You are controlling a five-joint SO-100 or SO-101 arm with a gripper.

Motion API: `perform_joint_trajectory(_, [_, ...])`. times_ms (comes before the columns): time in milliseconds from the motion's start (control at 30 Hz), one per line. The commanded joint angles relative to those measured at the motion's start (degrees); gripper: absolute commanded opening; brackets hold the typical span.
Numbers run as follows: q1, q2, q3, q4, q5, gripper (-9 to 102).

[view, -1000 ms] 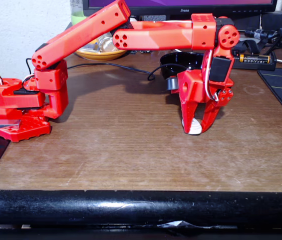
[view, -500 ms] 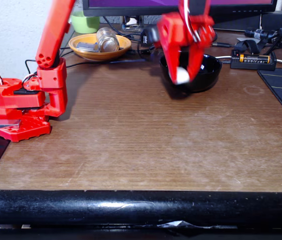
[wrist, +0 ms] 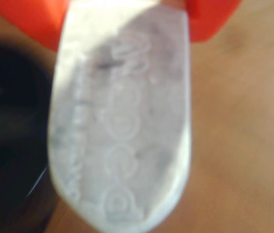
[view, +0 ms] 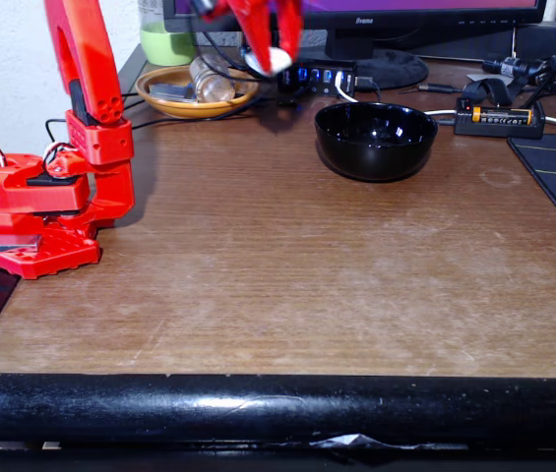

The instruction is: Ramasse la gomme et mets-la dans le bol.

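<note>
White eraser (view: 276, 61) pinched between the two red fingers of the gripper (view: 274, 59), carried high near the top edge of the fixed view, well clear of the wooden table (view: 287, 275). Seen close in the wrist view as a pale, rounded block (wrist: 122, 116) with faint embossed lettering on its face, red finger plastic showing at its upper corners. Fingers closed on it, then, with the eraser's lower end poking out below the tips.

Black bowl (view: 376, 140) standing on the table lower and to the right in the fixed view, nothing visible inside it; its dark curve at the left edge of the wrist view (wrist: 6, 145). Eraser not over the bowl: hanging above and to the left of it, closer to the back of the table.

Further out, a shallow orange dish (view: 195, 92) holding a small glass jar (view: 211, 79), a green cup (view: 167, 44) behind it, a monitor base (view: 381, 67), and a black battery (view: 499, 116) to the right of the bowl. Red arm base (view: 36, 211) clamped at the left edge.

Judged from this: pickup done, lift done. Left to do: bringing the eraser over the bowl's opening, lowering, releasing. Roughly halfway, with the placing half not yet begun.
</note>
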Motion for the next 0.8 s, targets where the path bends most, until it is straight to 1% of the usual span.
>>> perform_joint_trajectory(0, [-1.41,1.49,-8.70,2.29,2.90,-6])
perform_joint_trajectory(333, [4.75,-17.14,-30.59,2.29,6.33,-6])
perform_joint_trajectory(600, [10.81,-31.73,-46.14,2.29,5.80,-6])
perform_joint_trajectory(667, [11.34,-34.80,-48.87,2.29,5.27,-6])
perform_joint_trajectory(767, [10.55,-35.51,-48.78,2.29,6.24,-6])
